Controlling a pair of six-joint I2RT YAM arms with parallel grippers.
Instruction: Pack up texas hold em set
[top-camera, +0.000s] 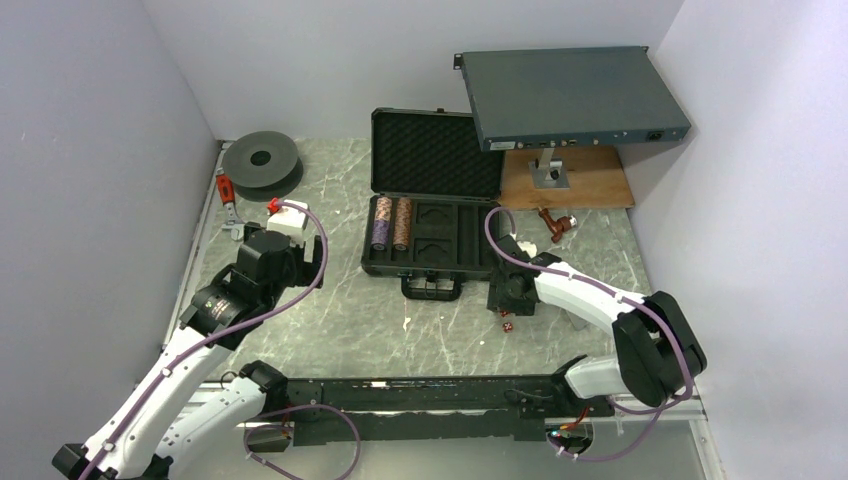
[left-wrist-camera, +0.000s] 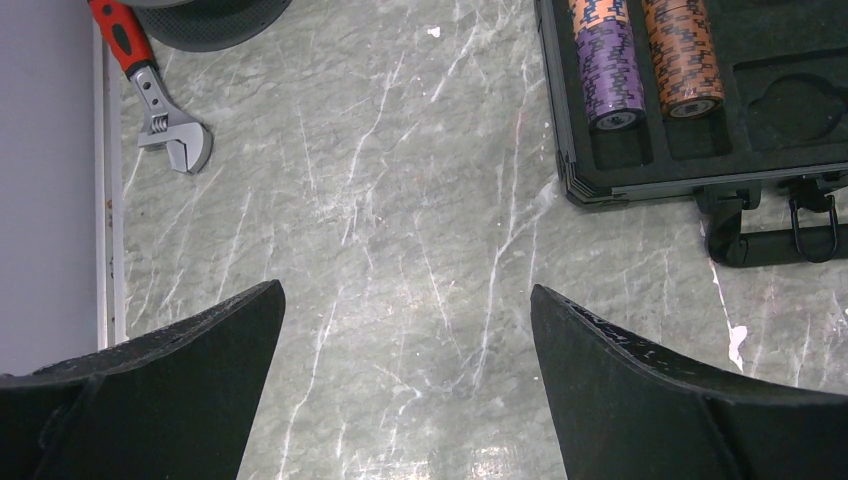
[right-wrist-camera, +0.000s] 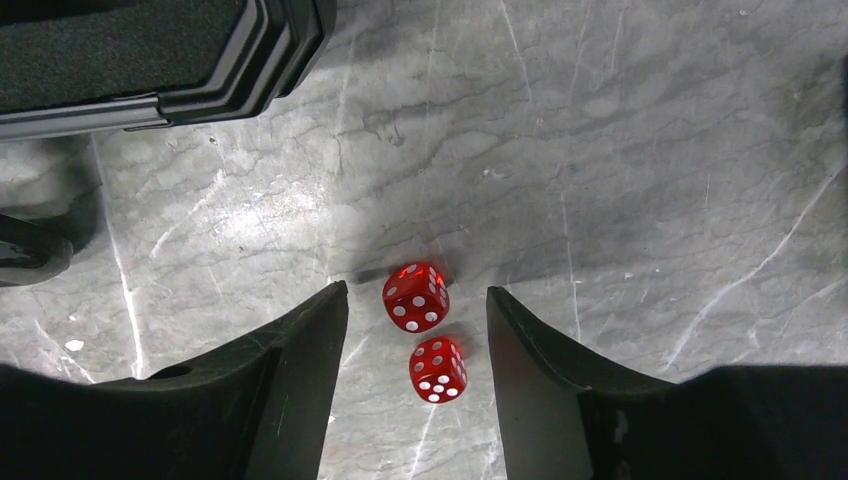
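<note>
The black briefcase (top-camera: 436, 155) is lying open on the table (top-camera: 330, 320), with a purple chip stack (top-camera: 381, 223) and a brown chip stack (top-camera: 403, 223) sitting in the left slots of its tray. Only the right wrist view is showing clearly the two red dice (right-wrist-camera: 415, 297), just off the near right corner of the briefcase. The right fingers (right-wrist-camera: 300, 380) are standing apart on both sides of them, not touching. In the left wrist view the left fingers (left-wrist-camera: 200, 380) are hanging wide apart above the table, left of the briefcase.
</note>
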